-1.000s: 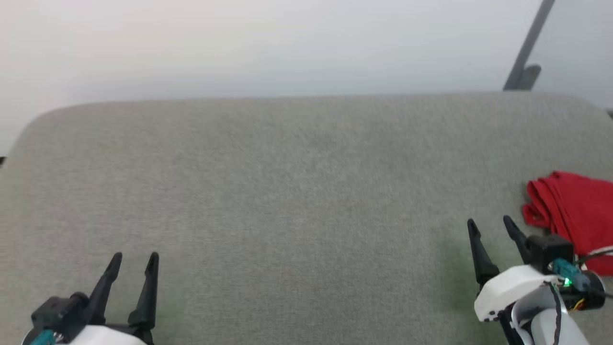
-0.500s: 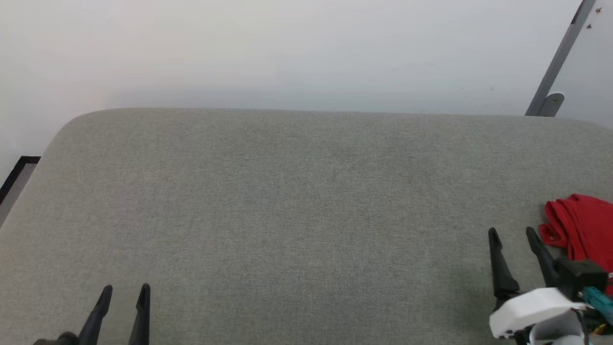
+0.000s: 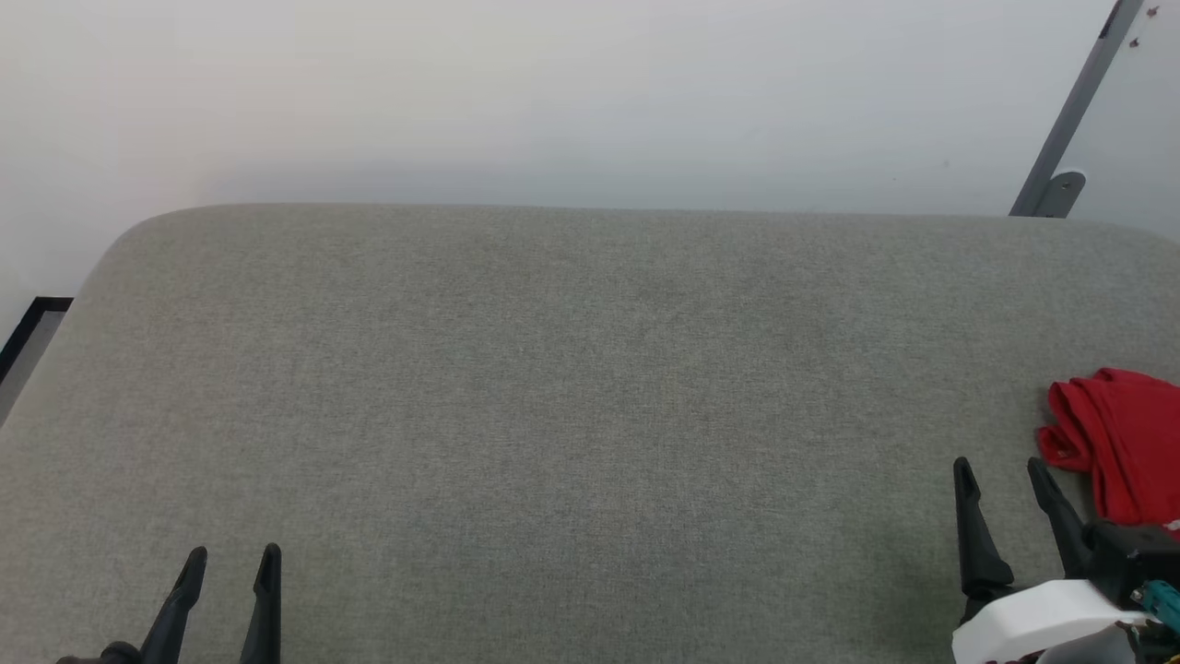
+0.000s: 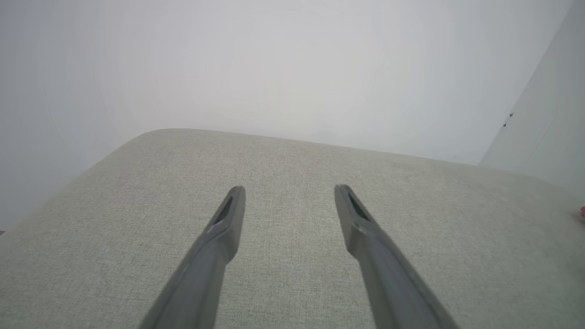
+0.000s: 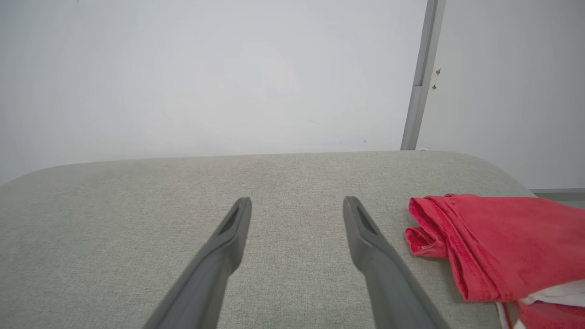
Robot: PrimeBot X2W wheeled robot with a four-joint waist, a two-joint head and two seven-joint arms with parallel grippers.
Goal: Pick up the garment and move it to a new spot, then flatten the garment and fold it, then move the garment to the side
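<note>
The garment (image 3: 1120, 443) is a folded red bundle lying at the right edge of the grey cushioned surface (image 3: 572, 387); in the right wrist view the garment (image 5: 493, 242) shows a bit of white cloth at its lower edge. My right gripper (image 3: 1002, 470) stands open just left of it, not touching, nothing between its fingers (image 5: 365, 228). My left gripper (image 3: 232, 556) is open at the lower left, far from the garment, with bare fabric between its fingers (image 4: 228, 214).
A pale wall runs behind the surface. A grey metal strut (image 3: 1065, 120) leans at the back right. The surface's rounded left corner drops to a dark-edged floor strip (image 3: 32, 323).
The head camera has tilted and the whole picture has shifted. Both grippers now sit lower in the view. The garment lies as before.
</note>
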